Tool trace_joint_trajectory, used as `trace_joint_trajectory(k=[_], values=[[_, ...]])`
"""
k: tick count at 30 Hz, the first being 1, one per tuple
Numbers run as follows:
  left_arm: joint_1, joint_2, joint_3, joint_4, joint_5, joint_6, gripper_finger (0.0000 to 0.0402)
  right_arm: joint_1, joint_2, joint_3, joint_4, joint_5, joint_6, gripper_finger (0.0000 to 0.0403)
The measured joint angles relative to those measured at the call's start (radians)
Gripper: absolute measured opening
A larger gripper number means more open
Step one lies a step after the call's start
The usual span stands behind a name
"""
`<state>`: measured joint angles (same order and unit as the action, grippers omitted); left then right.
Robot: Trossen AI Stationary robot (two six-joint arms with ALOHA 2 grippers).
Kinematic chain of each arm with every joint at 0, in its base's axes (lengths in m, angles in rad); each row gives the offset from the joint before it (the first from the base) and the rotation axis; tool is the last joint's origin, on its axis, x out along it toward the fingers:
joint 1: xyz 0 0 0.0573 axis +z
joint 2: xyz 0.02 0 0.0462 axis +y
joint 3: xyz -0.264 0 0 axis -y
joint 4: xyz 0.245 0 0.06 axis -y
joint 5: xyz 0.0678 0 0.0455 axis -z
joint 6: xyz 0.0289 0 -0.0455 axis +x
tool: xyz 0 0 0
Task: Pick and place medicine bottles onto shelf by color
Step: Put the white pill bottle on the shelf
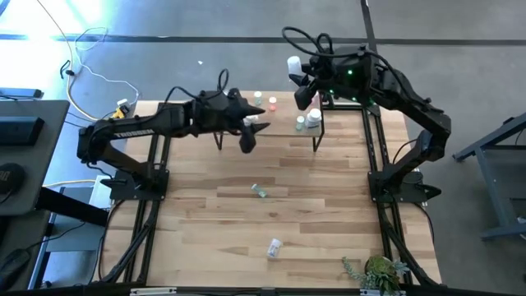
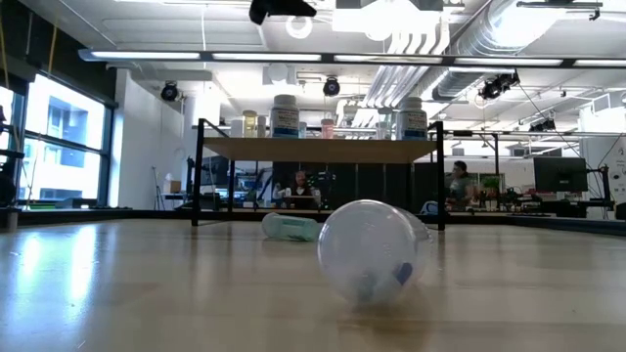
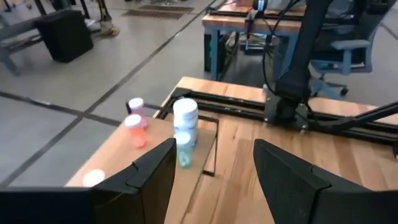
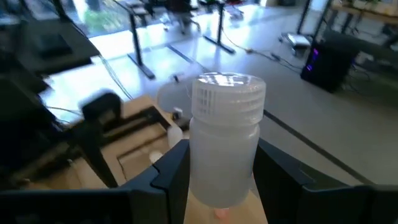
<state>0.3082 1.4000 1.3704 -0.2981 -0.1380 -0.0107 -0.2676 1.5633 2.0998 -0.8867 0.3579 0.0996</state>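
While my right pincer (image 4: 217, 180) grips a white-capped bottle (image 4: 225, 149) above the shelf (image 1: 283, 123), my left pincer (image 3: 211, 174) hangs wide, empty.

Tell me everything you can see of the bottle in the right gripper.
The bottle is a frosted, translucent white plastic cylinder with a ribbed white screw cap, cap on. It stands upright between the right gripper's two dark fingers, which press its lower sides. In the high view it is held above the shelf's right end. Its contents cannot be made out.
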Motion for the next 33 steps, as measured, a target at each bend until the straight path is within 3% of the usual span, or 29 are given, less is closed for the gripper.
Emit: trace_joint_trajectory(k=[9,18,25,33], values=[[0.048,-0.09,0.0,-0.023,-0.001,0.048,0.0204,0.011,0.002,-0.003,-0.115,0.034,0.075,0.014],[0.099,-0.204,0.0,-0.08,-0.006,0.049,0.0204,0.082,0.003,-0.148,-0.115,0.126,0.196,0.014],[0.128,-0.271,0.0,-0.13,-0.007,0.057,0.0204,0.177,0.001,-0.284,-0.024,0.311,0.306,0.014],[0.131,-0.308,0.0,-0.224,-0.006,0.119,0.0204,0.311,0.0,-0.522,0.292,0.576,0.349,0.014]])
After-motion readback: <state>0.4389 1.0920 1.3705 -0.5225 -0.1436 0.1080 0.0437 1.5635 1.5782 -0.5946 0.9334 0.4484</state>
